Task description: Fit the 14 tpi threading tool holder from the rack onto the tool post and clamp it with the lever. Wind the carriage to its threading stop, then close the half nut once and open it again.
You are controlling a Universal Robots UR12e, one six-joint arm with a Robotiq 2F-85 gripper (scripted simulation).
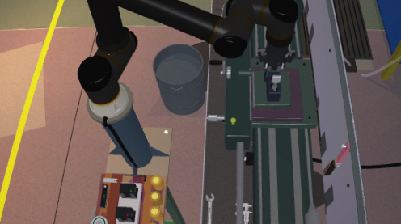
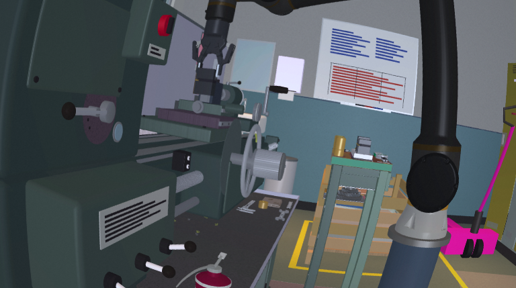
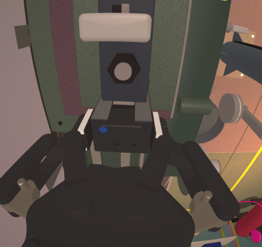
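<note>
The dark threading tool holder [image 3: 121, 129] with a blue dot sits against the end of the dark blue tool post [image 3: 124, 57] on the lathe carriage. The holder is between the fingers of my open gripper [image 3: 120, 130], which stands straight above the carriage [image 1: 275, 78] [image 2: 208, 65]. The tool post carries a hex nut [image 3: 123, 69] on top and a pale clamp lever [image 3: 115, 27] across its far end. The carriage handwheel [image 2: 251, 163] is on the apron below. The half nut lever is not clear to me.
A grey bin [image 1: 179, 77] stands on the floor beside the lathe. A splash guard panel runs along the far side of the bed. A small table [image 2: 357, 163] with parts stands near my base. Wrenches [image 2: 247, 206] lie on the lathe tray.
</note>
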